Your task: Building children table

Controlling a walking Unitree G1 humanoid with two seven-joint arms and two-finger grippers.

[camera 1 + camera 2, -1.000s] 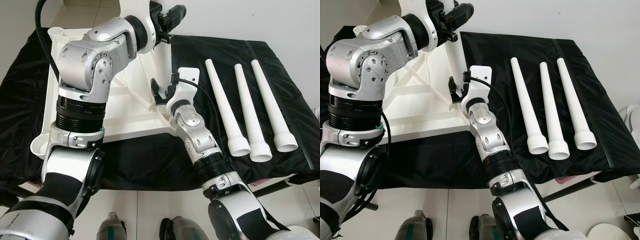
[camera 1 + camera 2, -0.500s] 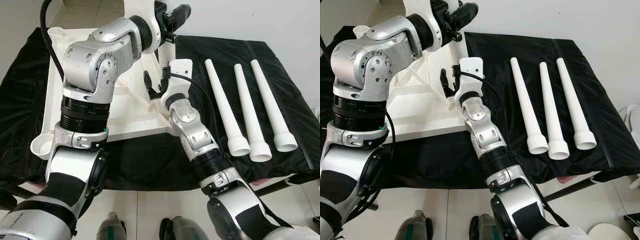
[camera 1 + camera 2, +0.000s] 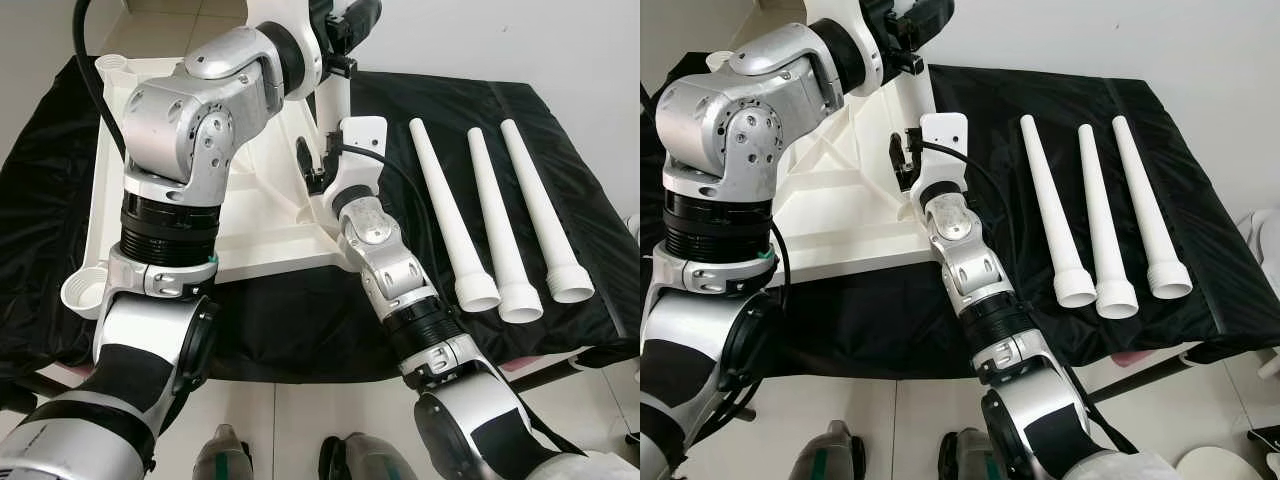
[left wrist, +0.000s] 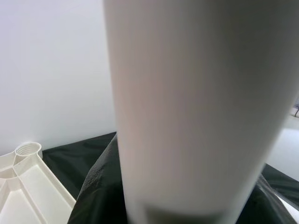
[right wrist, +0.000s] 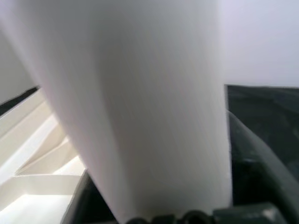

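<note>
both grippers' fingers clench the upright white leg (image 3: pixel 335 100) (three lie loose on the black cloth).

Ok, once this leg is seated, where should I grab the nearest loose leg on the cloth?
Take the nearest loose leg around its mid shaft, coming straight down from above with the right pincer. It lies flat on the black cloth, flared threaded end toward the robot. The next leg lies close beside it, so place the fingers where the gap is wider, probably nearer the narrow end.

no readable text, labels or numbers
</note>
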